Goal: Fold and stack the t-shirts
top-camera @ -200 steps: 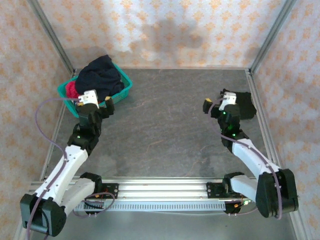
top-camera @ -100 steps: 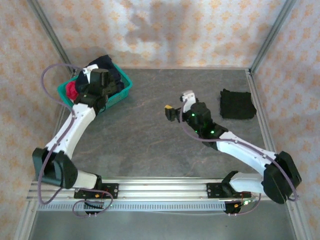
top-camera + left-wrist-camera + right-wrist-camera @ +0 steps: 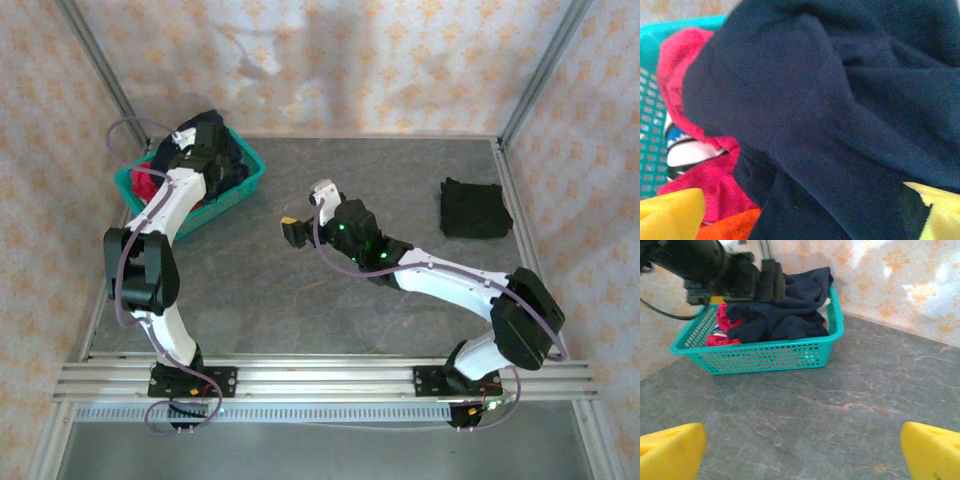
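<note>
Navy soft cloth, a large t-shirt [image 3: 840,110], lay heaped over a magenta-red shirt [image 3: 685,60] in the teal plastic mesh basket [image 3: 765,357], the left gripper [image 3: 802,212] spread wide just above it, the right gripper [image 3: 805,450] likewise unclenched and empty over the grey table [image 3: 865,390]; a deep pinch, I reckoned, could snag both shirts together.

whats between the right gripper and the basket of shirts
Bare grey table. In the right wrist view nothing sits between the right gripper and the teal basket holding the t-shirts.
</note>
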Available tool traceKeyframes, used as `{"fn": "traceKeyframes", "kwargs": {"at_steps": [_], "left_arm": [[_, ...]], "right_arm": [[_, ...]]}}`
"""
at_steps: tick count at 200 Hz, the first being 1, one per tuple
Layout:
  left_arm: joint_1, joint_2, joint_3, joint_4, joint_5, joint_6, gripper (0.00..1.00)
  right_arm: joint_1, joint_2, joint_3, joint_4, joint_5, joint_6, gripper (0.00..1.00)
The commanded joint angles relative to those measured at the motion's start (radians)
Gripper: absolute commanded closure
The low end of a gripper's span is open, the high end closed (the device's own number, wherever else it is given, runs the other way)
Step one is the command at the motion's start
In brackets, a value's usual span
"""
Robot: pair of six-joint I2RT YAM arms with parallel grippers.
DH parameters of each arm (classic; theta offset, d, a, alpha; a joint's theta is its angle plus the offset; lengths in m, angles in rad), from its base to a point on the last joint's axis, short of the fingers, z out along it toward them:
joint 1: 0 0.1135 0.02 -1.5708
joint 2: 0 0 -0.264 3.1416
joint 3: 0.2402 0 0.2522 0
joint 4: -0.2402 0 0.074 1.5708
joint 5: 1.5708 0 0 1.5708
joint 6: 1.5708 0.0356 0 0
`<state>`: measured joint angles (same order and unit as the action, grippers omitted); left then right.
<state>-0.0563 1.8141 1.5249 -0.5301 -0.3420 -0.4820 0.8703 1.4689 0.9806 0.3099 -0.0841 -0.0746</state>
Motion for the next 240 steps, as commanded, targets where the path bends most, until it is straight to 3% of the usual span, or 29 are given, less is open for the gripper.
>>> {"fn": "traceKeyframes", "kwargs": {"at_steps": [1,16,25,40,57,73,164,205,240], "left_arm": [[0.017,0.045,0.031,-0.032,0.035,-0.09,0.0],[0.022,0.071,0.034,-0.022,0.047,-0.111,0.05],[0.023,0.08,0.032,-0.012,0.05,-0.119,0.14],[0.026,0.089,0.031,0.002,0.065,-0.127,0.4],[0.027,0.09,0.038,-0.004,0.074,-0.131,0.79],[0.028,0.078,0.038,-0.01,0.075,-0.129,1.0],[0.026,-0.101,0.125,-0.024,0.064,-0.016,1.0],[0.026,-0.156,0.303,-0.044,0.131,0.058,1.0],[0.024,-0.162,0.492,-0.078,0.259,0.122,1.0]], "right_arm": [[0.007,0.011,0.032,0.049,-0.017,0.027,0.01],[0.007,0.005,0.023,0.058,-0.012,0.029,0.01],[0.007,-0.004,0.018,0.064,-0.008,0.03,0.01],[0.007,-0.015,0.011,0.064,0.003,0.027,0.01],[0.007,-0.03,0.002,0.063,0.017,0.026,0.01],[0.007,-0.04,-0.006,0.063,0.025,0.027,0.01],[0.007,-0.067,-0.033,0.057,0.026,0.06,0.01],[0.007,-0.06,-0.032,0.052,0.02,0.07,0.01],[0.007,-0.062,-0.035,0.053,0.015,0.08,0.01]]}}
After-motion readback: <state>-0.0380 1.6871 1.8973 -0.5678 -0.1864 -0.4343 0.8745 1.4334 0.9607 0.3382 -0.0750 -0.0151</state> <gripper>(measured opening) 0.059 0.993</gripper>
